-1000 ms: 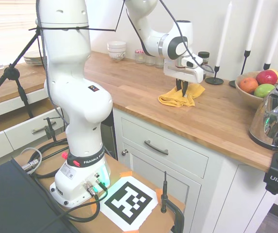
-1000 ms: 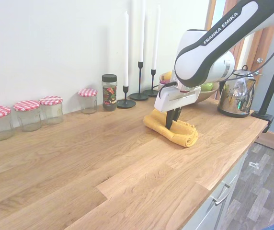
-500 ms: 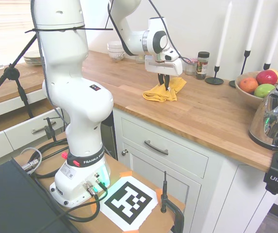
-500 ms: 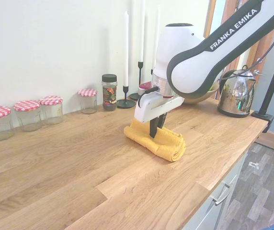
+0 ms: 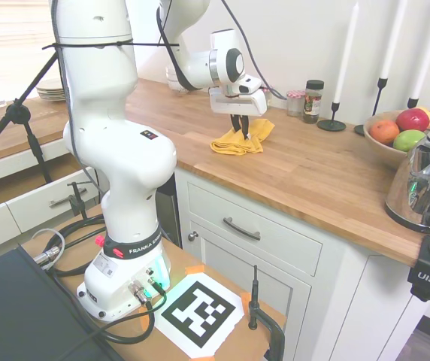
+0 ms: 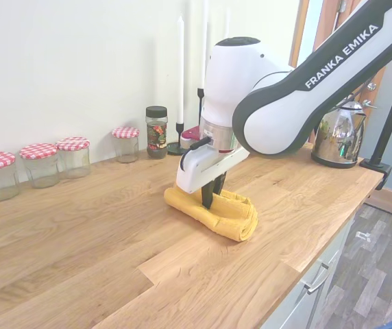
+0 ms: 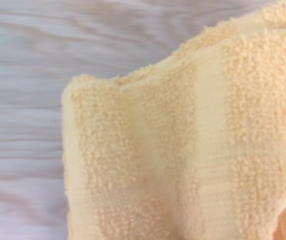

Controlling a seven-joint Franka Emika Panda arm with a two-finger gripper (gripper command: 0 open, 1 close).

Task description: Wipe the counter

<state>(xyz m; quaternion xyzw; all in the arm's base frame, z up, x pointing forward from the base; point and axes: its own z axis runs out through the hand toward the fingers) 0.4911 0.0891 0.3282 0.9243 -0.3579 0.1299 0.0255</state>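
My pincer [image 6: 208,199] points straight down, its two dark fingers pinching the bunched middle of a folded yellow terry-cloth towel [image 6: 225,214] and pressing it onto the long warm-brown wooden butcher-block counter [image 6: 79,247]. The towel lies on the front half of the counter, above the white panelled cabinets [image 5: 260,256], with its loose folds spread out to either side of my grip. In the wrist view the towel [image 7: 193,150] fills most of the frame over blurred wood grain.

I judge that I am mid-stroke in the wipe. To do it well I should keep steady downward pressure so the cloth drags flat and does not roll up under the fingers, and hold my wrist vertical so both fingers bear evenly. The row of glass jars with red-checked lids [image 6: 40,164] and the dark-lidded spice jar [image 6: 156,131] stand along the wall, well apart from the towel, so a straight path along the planks should stay clear of them. Near the counter's front edge the trailing fold could slip over, so I would keep the stroke inboard.
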